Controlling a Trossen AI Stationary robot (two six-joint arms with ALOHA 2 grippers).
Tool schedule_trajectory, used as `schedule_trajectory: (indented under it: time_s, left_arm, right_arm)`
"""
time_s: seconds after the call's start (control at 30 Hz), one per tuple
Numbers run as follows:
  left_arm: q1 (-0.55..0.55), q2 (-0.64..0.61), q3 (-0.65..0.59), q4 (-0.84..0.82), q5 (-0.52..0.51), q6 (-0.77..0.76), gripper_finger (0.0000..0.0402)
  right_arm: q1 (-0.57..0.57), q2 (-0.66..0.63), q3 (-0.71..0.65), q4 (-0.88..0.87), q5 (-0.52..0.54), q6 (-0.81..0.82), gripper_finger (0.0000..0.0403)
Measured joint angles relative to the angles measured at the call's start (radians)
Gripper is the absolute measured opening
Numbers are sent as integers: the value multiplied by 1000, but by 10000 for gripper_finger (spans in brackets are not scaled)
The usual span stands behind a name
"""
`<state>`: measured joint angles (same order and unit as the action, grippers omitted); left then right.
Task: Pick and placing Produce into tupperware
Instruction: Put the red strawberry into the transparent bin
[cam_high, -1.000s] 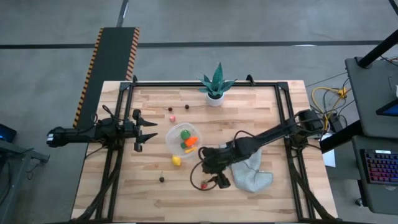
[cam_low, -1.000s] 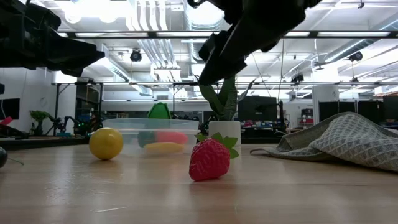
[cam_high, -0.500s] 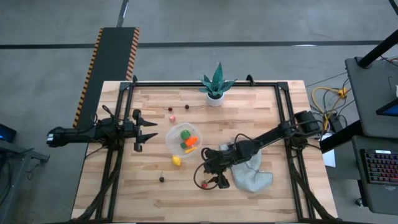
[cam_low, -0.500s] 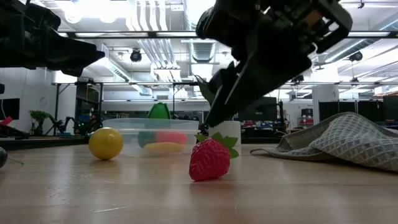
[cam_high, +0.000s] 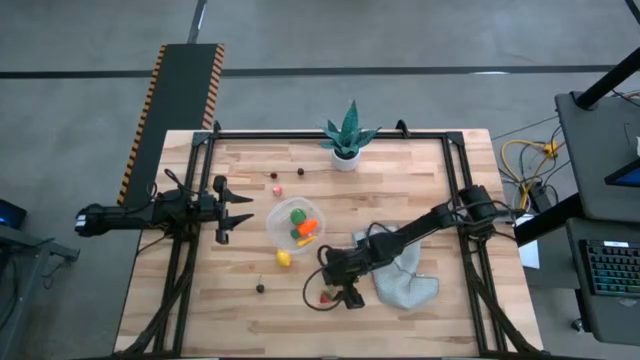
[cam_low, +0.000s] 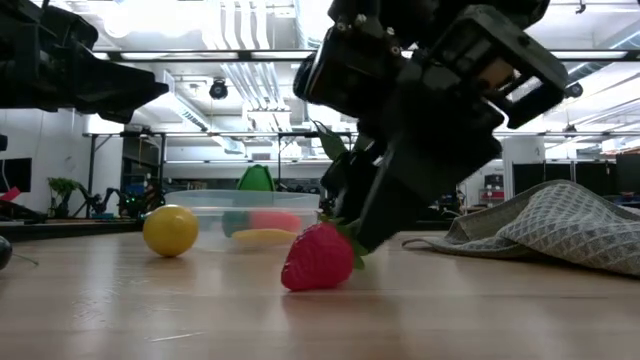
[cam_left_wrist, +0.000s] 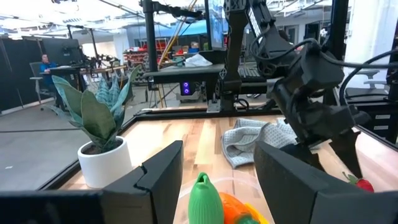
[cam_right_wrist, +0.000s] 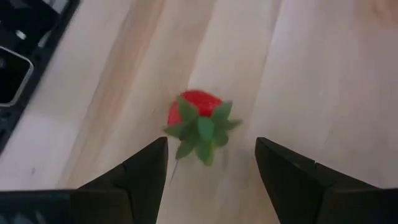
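A small red toy strawberry with a green leafy cap (cam_right_wrist: 198, 121) lies on the pale wooden surface (cam_high: 420, 170), near its front edge. The right gripper (cam_high: 340, 297) is down low over it, its two dark fingers (cam_right_wrist: 146, 168) spread wide, one on either side of the berry. In the right wrist view the fingers are not closed on it; in the low view the berry (cam_low: 318, 258) sits tilted against the gripper's underside, so contact is likely but nothing is gripped.

Behind the berry and toward the left arm sits the small round clear plastic container with a whitish rim (cam_high: 275, 222). It already holds a few pieces: a green one (cam_high: 298, 215), an orange one (cam_high: 307, 227) and something yellow-green beside them.

Several pieces are left on the surface: a yellow lemon-like ball (cam_high: 284, 258) just in front of the container, a tiny dark brown piece (cam_high: 260, 287) farther forward, and a pink piece (cam_high: 278, 189) and two dark ones behind the container. The task looks under halfway done.

Beside the right arm lies a crumpled grey cloth (cam_high: 405, 280). A spiky green plant in a white pot (cam_high: 346, 135) stands at the back edge.

The left gripper (cam_high: 236, 212) waits at the left edge, its fingers (cam_left_wrist: 158, 174) parted and empty, pointing at the container.
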<state>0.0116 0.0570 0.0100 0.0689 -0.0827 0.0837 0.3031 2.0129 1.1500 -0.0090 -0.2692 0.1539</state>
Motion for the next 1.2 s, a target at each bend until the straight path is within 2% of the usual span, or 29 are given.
schedule_trajectory:
  time_s: [0.4,0.87,1.2]
  left_arm:
    - [0,1,0,-2,0,0,183]
    - [0,1,0,-2,0,0,183]
    - [0,1,0,-2,0,0,183]
  right_arm:
    - [0,-42,0,-9,5,-4,233]
    - [0,-35,0,-12,9,3,231]
    - [0,-34,-2,-14,10,3,176]
